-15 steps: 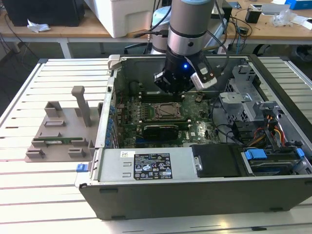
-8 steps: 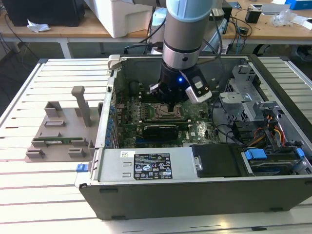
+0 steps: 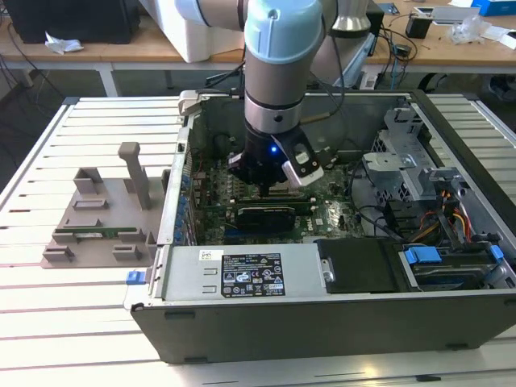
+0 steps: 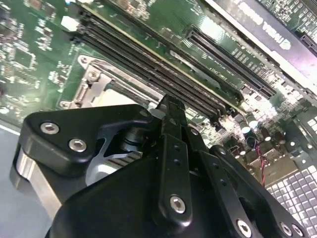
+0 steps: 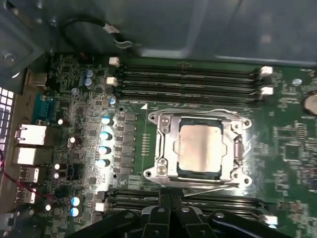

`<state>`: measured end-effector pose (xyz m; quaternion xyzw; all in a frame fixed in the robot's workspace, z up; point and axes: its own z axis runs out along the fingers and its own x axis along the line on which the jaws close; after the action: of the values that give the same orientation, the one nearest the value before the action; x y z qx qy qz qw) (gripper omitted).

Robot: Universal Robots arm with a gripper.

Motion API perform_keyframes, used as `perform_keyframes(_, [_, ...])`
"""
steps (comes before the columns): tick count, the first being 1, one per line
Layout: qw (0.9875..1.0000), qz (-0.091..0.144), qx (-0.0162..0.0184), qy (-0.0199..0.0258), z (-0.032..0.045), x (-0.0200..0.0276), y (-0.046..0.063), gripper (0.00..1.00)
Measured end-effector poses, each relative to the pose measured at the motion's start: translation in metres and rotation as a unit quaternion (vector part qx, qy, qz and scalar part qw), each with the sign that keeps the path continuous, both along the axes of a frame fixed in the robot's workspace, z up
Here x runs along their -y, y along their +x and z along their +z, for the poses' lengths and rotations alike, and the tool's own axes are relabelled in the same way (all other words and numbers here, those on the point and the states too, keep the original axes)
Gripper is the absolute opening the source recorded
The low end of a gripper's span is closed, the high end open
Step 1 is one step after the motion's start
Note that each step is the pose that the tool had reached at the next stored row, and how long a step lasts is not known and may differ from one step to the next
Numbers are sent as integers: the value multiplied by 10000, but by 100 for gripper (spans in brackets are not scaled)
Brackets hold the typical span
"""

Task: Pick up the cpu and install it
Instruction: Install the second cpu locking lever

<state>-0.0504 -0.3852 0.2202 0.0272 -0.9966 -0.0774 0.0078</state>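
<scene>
First wrist view: the cpu (image 5: 199, 150) lies seated in its socket (image 5: 163, 148) mid-motherboard (image 5: 292, 144), the gripper (image 5: 171, 201) clenched empty just beside it; judged sound practice is confirming flat seating, not pressing on the chip.

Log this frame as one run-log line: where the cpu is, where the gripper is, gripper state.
cpu: seated in motherboard socket | gripper: beside socket, above memory slots, not holding cpu | fingers: together | computer case: open

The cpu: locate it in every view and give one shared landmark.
First wrist view: cpu seated in its socket, beside the memory slots.
Second wrist view: its socket frame past the gripper, beside the memory slots.
Exterior view: gripper above the motherboard.
Shared landmark: the gripper.
</scene>
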Motion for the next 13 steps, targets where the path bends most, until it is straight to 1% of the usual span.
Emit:
perform_keyframes(2, [10000,9,0,-1,-71,0,-49,11])
perform_keyframes(3, [10000,22,0,-1,-91,0,-75,11])
perform_keyframes(6, [10000,81,0,-1,-127,-6,-123,11])
perform_keyframes(7, [9999,104,-1,-2,-138,-16,-140,11])
perform_keyframes(9, [9999,127,0,-1,-162,-90,-146,11])
perform_keyframes(10, [9999,132,-1,-2,-170,-113,-147,11])
perform_keyframes(13, [9999,143,0,-1,-196,-155,-147,11])
